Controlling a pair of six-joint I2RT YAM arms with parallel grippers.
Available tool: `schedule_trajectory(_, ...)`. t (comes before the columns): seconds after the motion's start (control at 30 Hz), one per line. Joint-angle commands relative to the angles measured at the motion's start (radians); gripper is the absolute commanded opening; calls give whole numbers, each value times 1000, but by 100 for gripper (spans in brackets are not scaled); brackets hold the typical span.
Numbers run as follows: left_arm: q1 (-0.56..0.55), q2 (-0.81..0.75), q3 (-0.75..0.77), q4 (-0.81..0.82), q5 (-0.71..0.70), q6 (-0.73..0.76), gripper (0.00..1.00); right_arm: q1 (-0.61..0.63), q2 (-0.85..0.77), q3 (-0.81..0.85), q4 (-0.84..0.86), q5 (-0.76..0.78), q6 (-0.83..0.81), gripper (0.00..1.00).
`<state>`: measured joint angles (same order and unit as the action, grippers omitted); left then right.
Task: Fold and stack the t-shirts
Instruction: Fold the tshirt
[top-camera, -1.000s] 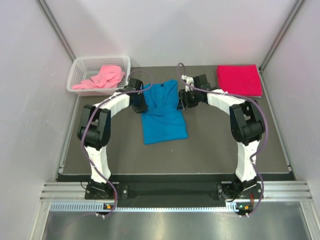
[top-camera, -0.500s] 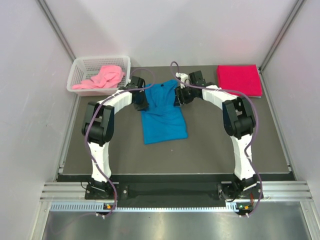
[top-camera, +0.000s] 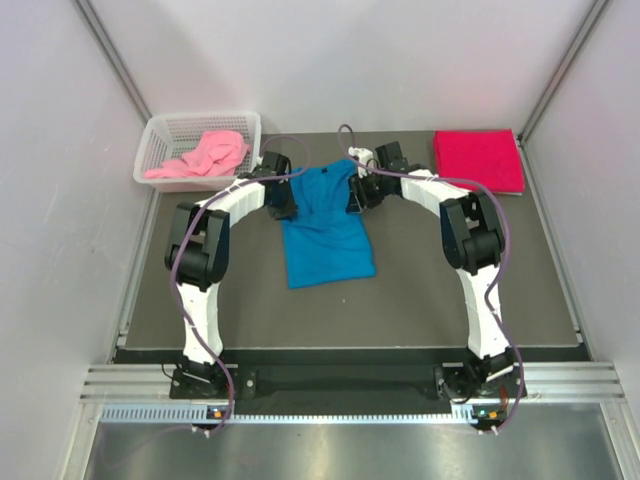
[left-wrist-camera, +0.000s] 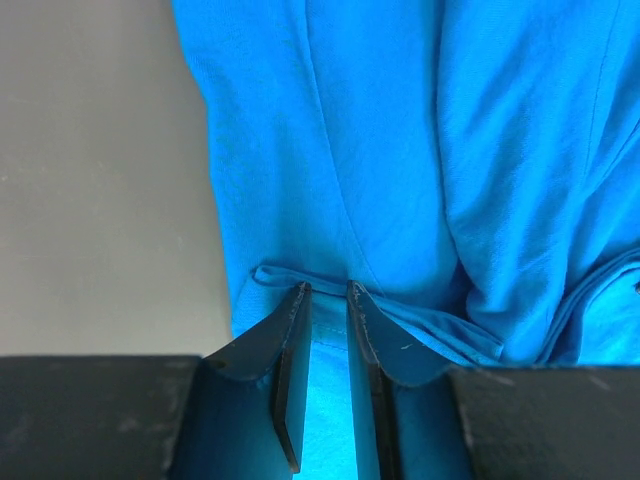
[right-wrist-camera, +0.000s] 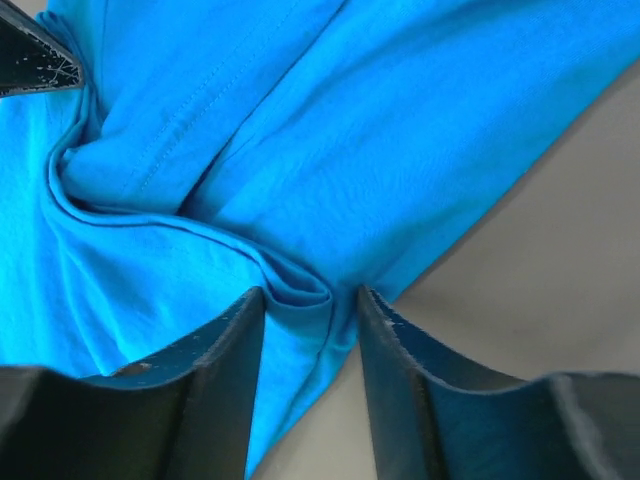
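Observation:
The bright blue t-shirt (top-camera: 325, 225) lies partly folded in the middle of the dark table. My left gripper (top-camera: 283, 203) is at its upper left edge. In the left wrist view it (left-wrist-camera: 325, 290) is nearly closed, with a fold of the blue cloth (left-wrist-camera: 400, 150) loose under its fingertips. My right gripper (top-camera: 358, 195) is at the shirt's upper right edge. In the right wrist view it (right-wrist-camera: 310, 295) is open and straddles a bunched fold of the blue cloth (right-wrist-camera: 350, 120). The crimson t-shirt (top-camera: 478, 160) lies folded at the back right. The pink t-shirt (top-camera: 205, 155) lies crumpled in the basket.
A white mesh basket (top-camera: 165, 130) stands at the back left corner of the table. Pale walls close in the table on three sides. Purple cables loop off both arms above the blue shirt. Bare grey table (right-wrist-camera: 560, 250) shows to the right of the right gripper.
My right gripper has moved slightly left at the blue shirt's upper right edge, and the cloth there has bunched inward. My left gripper has shifted only slightly.

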<state>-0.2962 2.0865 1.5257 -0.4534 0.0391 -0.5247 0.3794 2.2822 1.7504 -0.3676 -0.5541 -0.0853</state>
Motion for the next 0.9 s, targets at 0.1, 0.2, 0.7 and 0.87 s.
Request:
schedule_trajectory(0.1, 5, 33, 30, 5, -31, 17, 25, 13, -9, 43, 27, -34, -19, 16)
schedule_trajectory(0.2, 5, 40, 30, 4, -69, 18, 25, 10, -46, 3, 61, 14, -11, 0)
schedule_trajectory(0.7, 5, 96, 57, -14, -145, 40, 24, -20, -78, -118, 191, 100, 56, 0)
schedule_trajectory(0.87, 5, 104, 67, -22, -147, 46, 24, -30, -85, -141, 214, 134, 79, 0)
